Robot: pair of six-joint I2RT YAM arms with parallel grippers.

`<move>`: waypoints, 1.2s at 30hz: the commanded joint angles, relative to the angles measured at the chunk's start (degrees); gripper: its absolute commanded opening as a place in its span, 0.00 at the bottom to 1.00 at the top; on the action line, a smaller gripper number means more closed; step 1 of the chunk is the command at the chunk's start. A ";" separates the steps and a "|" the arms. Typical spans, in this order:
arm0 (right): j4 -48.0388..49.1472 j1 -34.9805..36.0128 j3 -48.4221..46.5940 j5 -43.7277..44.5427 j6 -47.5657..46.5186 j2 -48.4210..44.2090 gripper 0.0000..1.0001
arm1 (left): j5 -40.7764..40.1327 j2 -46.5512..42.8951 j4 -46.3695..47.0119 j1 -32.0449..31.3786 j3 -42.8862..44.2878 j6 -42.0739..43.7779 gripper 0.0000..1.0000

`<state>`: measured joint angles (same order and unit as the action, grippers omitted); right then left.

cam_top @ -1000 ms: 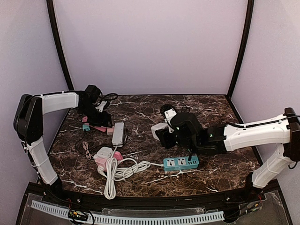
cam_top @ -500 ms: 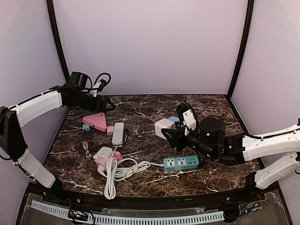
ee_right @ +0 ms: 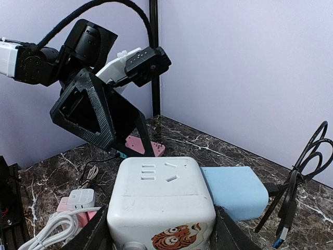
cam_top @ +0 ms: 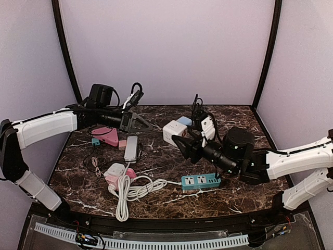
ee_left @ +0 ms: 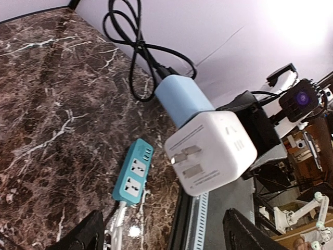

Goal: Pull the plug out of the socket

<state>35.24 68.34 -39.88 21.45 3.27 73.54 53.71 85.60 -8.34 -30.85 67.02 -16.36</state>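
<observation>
Right claw (cam_top: pixel 179 140) clamps the white cube socket (cam_top: pixel 171 130) by its sides. We note the cube now hangs clear of the marble table (cam_top: pixel 234 120), higher than it was a second ago. Just behind it, the blue plug (cam_top: pixel 183 121) is still seated, its black cable (ee_right: pixel 299 172) trailing. Left claw (cam_top: pixel 138 123), jaws spread and empty, has swung in from the left wall and faces the cube. We judge the socket is being presented for the pull, which is not yet begun.
</observation>
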 commanded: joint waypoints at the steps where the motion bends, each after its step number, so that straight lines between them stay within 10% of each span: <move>1: 6.68 1.53 -3.65 -0.53 -4.69 2.09 0.00 | 9.78 -0.96 12.20 -0.29 -2.77 -9.11 0.79; 27: 15.13 4.44 -7.55 -0.37 -13.10 9.18 0.00 | 17.57 4.06 24.90 -4.47 -5.44 -23.76 0.92; 36: 16.13 4.76 -7.51 -0.02 -14.77 10.99 0.00 | 18.24 4.03 31.14 -4.66 -6.47 -27.90 0.74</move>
<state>45.71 72.34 -45.34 21.04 -9.89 84.09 70.22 89.97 18.44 -35.29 61.23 -42.28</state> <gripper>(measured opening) 0.562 0.785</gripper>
